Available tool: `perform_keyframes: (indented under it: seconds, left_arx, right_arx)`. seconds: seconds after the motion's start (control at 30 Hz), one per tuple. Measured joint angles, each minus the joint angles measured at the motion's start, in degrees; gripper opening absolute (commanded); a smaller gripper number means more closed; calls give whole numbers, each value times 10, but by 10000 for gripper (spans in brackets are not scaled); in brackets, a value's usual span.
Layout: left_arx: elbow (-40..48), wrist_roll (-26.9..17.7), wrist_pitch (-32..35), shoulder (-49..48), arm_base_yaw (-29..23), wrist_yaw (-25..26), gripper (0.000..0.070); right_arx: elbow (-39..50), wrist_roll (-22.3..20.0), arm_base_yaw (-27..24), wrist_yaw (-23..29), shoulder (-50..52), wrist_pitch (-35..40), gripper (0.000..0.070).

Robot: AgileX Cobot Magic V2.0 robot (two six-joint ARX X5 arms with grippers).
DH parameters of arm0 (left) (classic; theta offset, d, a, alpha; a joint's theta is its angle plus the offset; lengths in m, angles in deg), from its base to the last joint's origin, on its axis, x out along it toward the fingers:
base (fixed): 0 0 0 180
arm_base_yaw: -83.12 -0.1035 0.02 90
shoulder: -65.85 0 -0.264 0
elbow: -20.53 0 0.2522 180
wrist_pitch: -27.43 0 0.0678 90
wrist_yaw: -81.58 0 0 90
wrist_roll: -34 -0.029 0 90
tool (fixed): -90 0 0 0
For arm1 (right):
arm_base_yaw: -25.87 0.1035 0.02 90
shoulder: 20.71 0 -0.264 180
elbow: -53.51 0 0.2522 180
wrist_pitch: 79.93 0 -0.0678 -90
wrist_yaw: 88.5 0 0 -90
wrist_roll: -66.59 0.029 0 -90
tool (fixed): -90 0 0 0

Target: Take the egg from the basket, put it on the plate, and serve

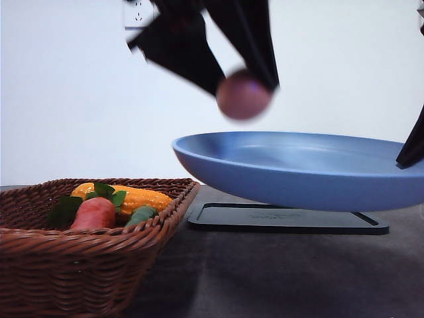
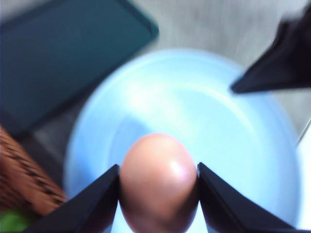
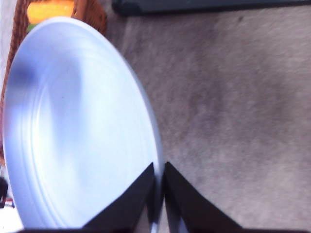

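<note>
My left gripper (image 1: 246, 89) (image 2: 158, 179) is shut on the pinkish-brown egg (image 1: 243, 95) (image 2: 158, 182), which hangs in the air above the left part of the blue plate (image 1: 298, 169) (image 2: 204, 111). The plate is lifted off the table and held level. My right gripper (image 3: 159, 187) is shut on the plate's rim (image 3: 154, 145) at its right side, and a dark finger (image 1: 414, 142) shows there in the front view. The brown wicker basket (image 1: 79, 265) (image 2: 22, 182) stands at the front left on the table.
In the basket lie an orange-red carrot (image 1: 94, 213) with green leaves and a yellow corn cob (image 1: 126, 197). A flat black tray (image 1: 285, 220) (image 2: 63, 53) lies on the grey table under the raised plate. The table to the right of the basket is bare apart from the tray.
</note>
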Motion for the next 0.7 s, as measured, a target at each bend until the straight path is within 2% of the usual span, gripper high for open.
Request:
perform_keyframes:
  seconds: [0.3, 0.37, 0.53, 0.7]
  left_arx:
    - [0, -4, 0, 44, 2, 0, 192]
    - [0, -4, 0, 45, 2, 0, 228]
    - [0, -4, 0, 45, 5, 0, 376]
    - [0, -4, -13, 44, 6, 0, 394]
  right_arx:
    - [0, 0, 3, 2, 0, -5, 0]
    - [0, 0, 3, 3, 0, -8, 0]
    - [0, 0, 3, 3, 0, -9, 0]
    - [0, 0, 3, 2, 0, -9, 0]
